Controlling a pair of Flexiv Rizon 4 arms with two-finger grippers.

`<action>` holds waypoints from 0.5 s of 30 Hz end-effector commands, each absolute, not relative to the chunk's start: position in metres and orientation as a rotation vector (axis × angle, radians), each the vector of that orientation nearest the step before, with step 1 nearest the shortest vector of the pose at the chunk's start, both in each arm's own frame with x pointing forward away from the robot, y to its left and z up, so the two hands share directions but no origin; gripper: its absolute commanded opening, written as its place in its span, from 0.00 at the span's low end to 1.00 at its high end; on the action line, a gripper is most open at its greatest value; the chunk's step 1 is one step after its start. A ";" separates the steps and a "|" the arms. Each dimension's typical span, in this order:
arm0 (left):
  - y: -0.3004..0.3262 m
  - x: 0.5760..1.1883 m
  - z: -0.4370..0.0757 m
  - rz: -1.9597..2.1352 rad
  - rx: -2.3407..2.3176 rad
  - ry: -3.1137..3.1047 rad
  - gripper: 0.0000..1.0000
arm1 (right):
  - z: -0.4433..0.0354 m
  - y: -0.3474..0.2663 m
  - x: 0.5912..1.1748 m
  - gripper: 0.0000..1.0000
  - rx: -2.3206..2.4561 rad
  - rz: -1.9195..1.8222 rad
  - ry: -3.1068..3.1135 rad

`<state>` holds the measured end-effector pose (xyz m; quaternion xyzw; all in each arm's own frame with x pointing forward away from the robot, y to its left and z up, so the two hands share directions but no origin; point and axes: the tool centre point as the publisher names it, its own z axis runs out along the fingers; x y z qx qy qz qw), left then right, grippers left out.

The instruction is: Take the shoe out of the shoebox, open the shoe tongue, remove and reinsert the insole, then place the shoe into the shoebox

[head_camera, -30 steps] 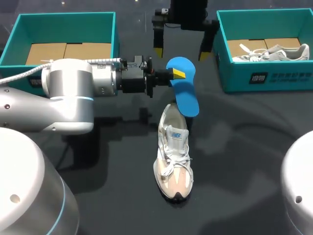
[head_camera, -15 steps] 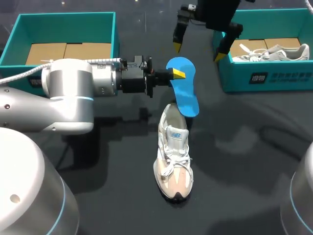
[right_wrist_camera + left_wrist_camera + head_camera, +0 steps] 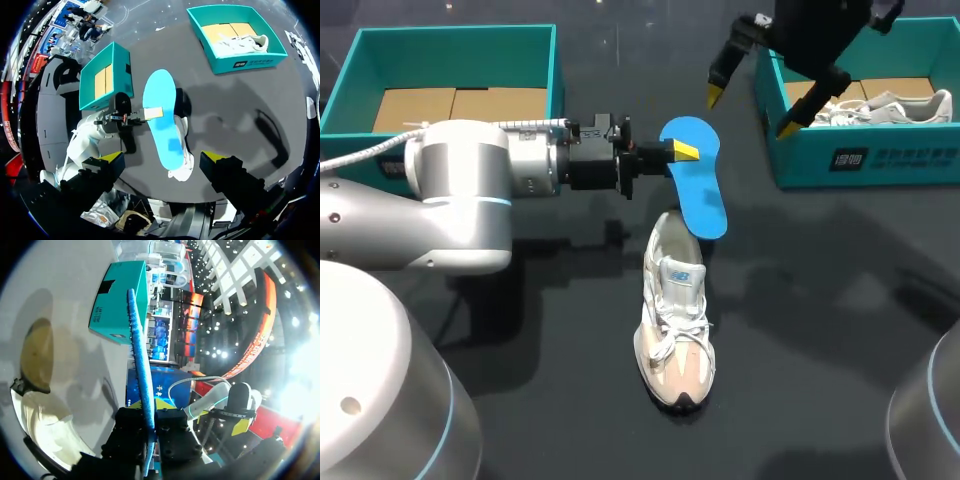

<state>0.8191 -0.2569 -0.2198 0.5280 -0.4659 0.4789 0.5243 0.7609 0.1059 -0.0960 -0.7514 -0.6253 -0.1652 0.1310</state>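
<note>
A white and beige shoe [image 3: 675,320] lies on the dark table, toe toward the front edge. My left gripper [image 3: 682,151] is shut on the toe end of a blue insole [image 3: 698,188], which hangs above the shoe's heel opening. From the left wrist the insole [image 3: 141,375] shows edge-on between the shut fingers, with the shoe [image 3: 40,405] beside it. My right gripper [image 3: 752,106] hangs open and empty high above the table, near the right shoebox [image 3: 860,155]. Its wrist view looks down on the insole [image 3: 162,117], the shoe [image 3: 186,162] and its own fingertips [image 3: 117,157].
A teal shoebox [image 3: 455,60] at the back left has a brown cardboard floor. The teal shoebox at the back right holds a second white shoe [image 3: 875,106]. My left arm [image 3: 470,190] stretches across the left half of the table.
My right gripper has swung from above the insole toward the right shoebox, staying open. The left gripper, insole and shoe have not moved.
</note>
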 end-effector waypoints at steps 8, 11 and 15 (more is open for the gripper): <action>-0.257 0.819 -0.220 1.147 1.263 -1.116 0.00 | -0.106 0.080 0.761 1.00 -1.899 -0.925 -1.493; -0.257 0.819 -0.220 1.147 1.263 -1.116 0.00 | -0.110 0.073 0.760 1.00 -1.854 -0.988 -1.430; -0.257 0.819 -0.220 1.147 1.263 -1.116 0.00 | -0.119 0.068 0.760 1.00 -1.801 -1.044 -1.362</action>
